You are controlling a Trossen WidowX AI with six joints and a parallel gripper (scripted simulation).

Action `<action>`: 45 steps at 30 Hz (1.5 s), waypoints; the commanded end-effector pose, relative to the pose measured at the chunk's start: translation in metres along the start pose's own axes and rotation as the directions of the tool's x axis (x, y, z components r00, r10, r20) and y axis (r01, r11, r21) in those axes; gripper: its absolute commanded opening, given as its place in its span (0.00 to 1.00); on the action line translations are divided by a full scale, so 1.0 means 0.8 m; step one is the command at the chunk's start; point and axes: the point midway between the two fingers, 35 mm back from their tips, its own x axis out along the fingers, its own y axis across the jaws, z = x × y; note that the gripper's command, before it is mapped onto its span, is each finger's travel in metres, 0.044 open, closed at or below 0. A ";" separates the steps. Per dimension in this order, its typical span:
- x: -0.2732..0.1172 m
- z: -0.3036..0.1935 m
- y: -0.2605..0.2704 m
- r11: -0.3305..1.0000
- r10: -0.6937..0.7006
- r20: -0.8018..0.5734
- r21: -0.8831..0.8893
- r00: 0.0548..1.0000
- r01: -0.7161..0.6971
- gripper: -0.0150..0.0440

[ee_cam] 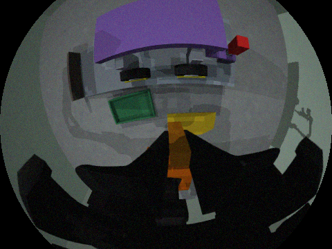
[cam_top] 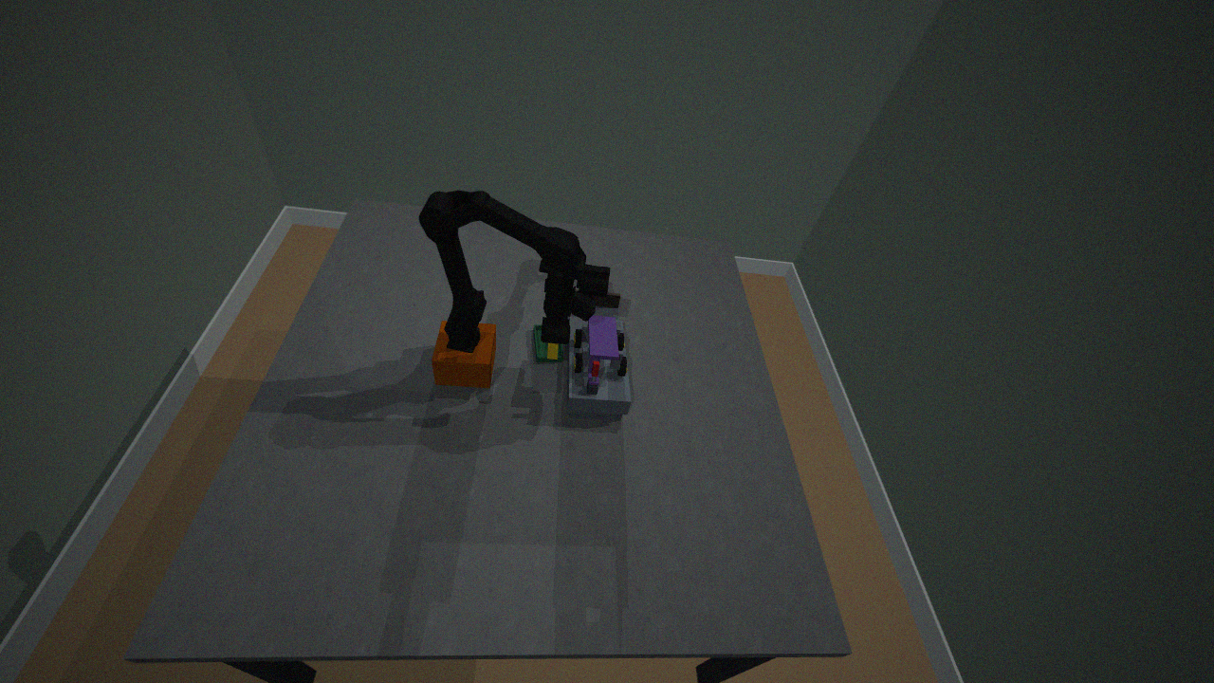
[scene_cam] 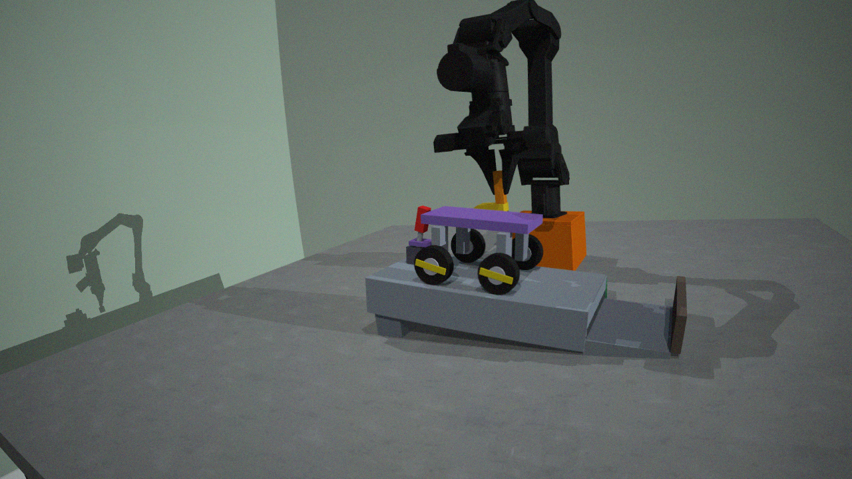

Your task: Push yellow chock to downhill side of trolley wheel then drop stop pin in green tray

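Observation:
My gripper (scene_cam: 500, 189) (ee_cam: 176, 134) is shut on the orange handle of the yellow chock (cam_top: 552, 350) (scene_cam: 493, 205) (ee_cam: 202, 122). It holds the chock in the air on the arm's side of the ramp, behind the trolley in the exterior view. The purple-topped trolley (cam_top: 603, 336) (scene_cam: 481, 218) (ee_cam: 159, 28) stands on the grey ramp (cam_top: 598, 406) (scene_cam: 476, 317) (ee_cam: 107, 84). The red-headed stop pin (cam_top: 596, 367) (scene_cam: 419, 219) (ee_cam: 238, 45) stands upright in its holder at the trolley's uphill end. The green tray (cam_top: 538, 341) (ee_cam: 133, 106) lies beside the ramp, and looks empty in the wrist view.
A dark brown end board (cam_top: 607, 301) (scene_cam: 678, 315) (ee_cam: 75, 76) stands at the ramp's low end. The arm's orange base block (cam_top: 463, 370) (scene_cam: 570, 241) stands on the other side of the tray from the ramp. All stand on a grey table (cam_top: 509, 577) (scene_cam: 297, 404).

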 end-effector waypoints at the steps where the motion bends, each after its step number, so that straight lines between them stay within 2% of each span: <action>1: 0.002 0.005 0.020 1.000 0.005 -0.001 0.001 1.000 -0.005 0.25; 40: 0.010 0.046 0.202 1.000 0.018 0.001 0.001 1.000 -0.018 0.25; 45: 0.010 0.046 0.207 0.997 -0.071 0.000 0.002 0.997 0.071 0.25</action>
